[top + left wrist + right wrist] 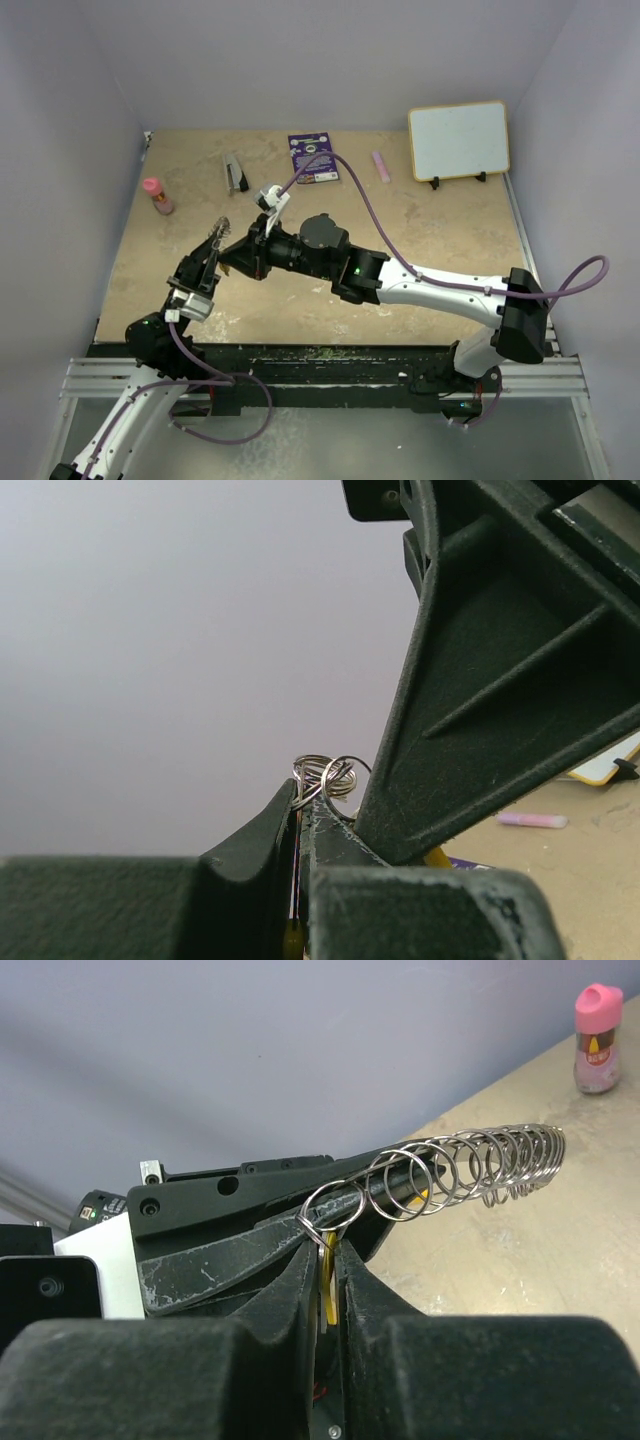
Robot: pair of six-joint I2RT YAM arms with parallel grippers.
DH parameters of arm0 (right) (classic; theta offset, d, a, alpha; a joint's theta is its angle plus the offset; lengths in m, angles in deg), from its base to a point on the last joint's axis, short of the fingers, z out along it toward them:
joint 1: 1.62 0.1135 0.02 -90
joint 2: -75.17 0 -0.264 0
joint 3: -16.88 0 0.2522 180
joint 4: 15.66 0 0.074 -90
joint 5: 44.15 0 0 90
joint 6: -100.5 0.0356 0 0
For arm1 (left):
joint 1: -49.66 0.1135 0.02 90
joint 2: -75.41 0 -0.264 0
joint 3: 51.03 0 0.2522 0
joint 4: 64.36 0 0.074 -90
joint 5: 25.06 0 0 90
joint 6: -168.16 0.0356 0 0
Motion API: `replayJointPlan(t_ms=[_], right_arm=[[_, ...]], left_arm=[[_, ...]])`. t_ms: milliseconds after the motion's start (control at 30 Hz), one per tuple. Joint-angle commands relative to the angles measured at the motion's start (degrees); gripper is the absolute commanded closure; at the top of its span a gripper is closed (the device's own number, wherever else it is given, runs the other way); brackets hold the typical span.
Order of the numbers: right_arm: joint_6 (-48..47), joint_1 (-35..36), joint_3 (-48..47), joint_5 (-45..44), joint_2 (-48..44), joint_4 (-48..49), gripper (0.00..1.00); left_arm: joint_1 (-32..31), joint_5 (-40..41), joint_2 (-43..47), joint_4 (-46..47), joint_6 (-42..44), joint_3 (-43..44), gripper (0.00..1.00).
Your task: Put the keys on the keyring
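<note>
The keyring is a silvery coiled loop held in the air between both grippers; it also shows in the top view and end-on in the left wrist view. My left gripper is shut, with the keyring's wire coming out of its tips and a yellow bit deep between the jaws. My right gripper is shut on a yellow-headed key, whose small ring sits at the coil's near end. The two grippers meet tip to tip above the table's left middle.
On the table stand a pink bottle at the left, a grey-and-black oblong tool, a purple card, a pink stick and a white board at the back right. Walls close in on three sides.
</note>
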Motion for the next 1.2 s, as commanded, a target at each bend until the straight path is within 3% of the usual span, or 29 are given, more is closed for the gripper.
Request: replayJointPlan(t_ms=[0, 400, 600, 967, 1167], right_arm=[[-1.2, 0.1, -3.0, -1.1, -0.2, 2.1, 0.92], [-0.1, 0.5, -1.6, -0.2, -2.2, 0.7, 1.0], [3.7, 0.6, 0.4, 2.7, -4.8, 1.3, 1.0], [8.8, 0.5, -0.2, 8.1, -8.1, -9.3, 1.0], [13.8, 0.4, 3.2, 12.3, -9.4, -9.4, 1.0]], left_arm=[[0.3, -1.1, 0.4, 1.1, -1.4, 2.9, 0.97], [0.3, -3.0, 0.5, 2.1, 0.8, 1.8, 0.97], [0.3, -7.3, 0.4, 9.9, 9.1, -2.5, 0.97], [0.3, -16.8, -8.4, 31.0, 27.8, -8.9, 0.97], [0.3, -17.2, -8.7, 32.3, 31.9, -10.1, 0.97]])
